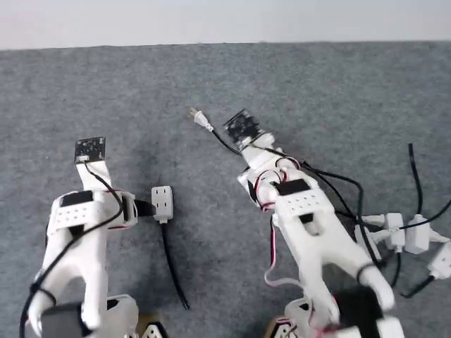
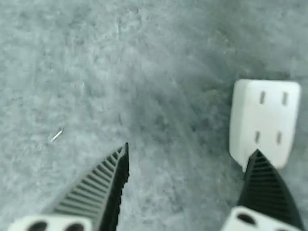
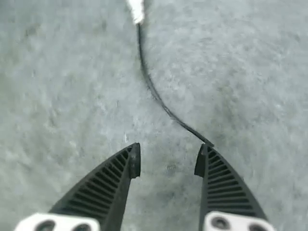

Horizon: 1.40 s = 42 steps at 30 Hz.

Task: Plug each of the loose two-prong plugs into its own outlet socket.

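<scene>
Grey, felt-like covering across the whole desk point(image 1: 338, 77). Left of centre, lying flat with slots up, a white outlet socket point(image 1: 162, 202), trailing a thick black cord point(image 1: 173, 267) toward the near edge. Farther back, near the middle, a loose white two-prong plug point(image 1: 201, 120) with a thin black lead point(image 3: 154, 91) curving rightward. At the right edge, a tangled cluster of white plugs and blocks point(image 1: 402, 232) amid more black wires.

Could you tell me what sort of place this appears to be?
Probably a robotics lab bench: a grey mat, a left arm and right arm side by side, and a plug and outlet laid out as practice pieces.
</scene>
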Available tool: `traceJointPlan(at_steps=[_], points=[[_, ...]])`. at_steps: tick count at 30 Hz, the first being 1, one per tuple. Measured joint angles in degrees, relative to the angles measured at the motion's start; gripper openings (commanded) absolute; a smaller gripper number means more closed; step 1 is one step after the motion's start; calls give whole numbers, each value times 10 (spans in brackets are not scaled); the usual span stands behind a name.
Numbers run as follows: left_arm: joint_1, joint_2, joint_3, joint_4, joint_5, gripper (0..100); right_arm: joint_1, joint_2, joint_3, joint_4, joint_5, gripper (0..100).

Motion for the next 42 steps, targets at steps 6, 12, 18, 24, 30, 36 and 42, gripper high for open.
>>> traceJointPlan(at_steps=[6, 12, 18, 24, 30, 36, 42], points=[[-11, 88, -69, 3, 1, 365, 45, 171, -142, 8, 83, 183], [-31, 123, -95, 7, -1, 365, 55, 345, -343, 106, 131, 181], [-32, 127, -95, 8, -1, 365, 55, 425, -485, 245, 153, 60], [-32, 127, -95, 8, -1, 365, 56, 454, -529, 259, 159, 17], [-32, 127, -95, 8, -1, 365, 56, 455, -538, 289, 159, 15], [-32, 129, -95, 8, -1, 365, 55, 455, -540, 300, 159, 9], [-35, 129, -95, 7, -1, 365, 55, 433, -539, 367, 159, 9]])
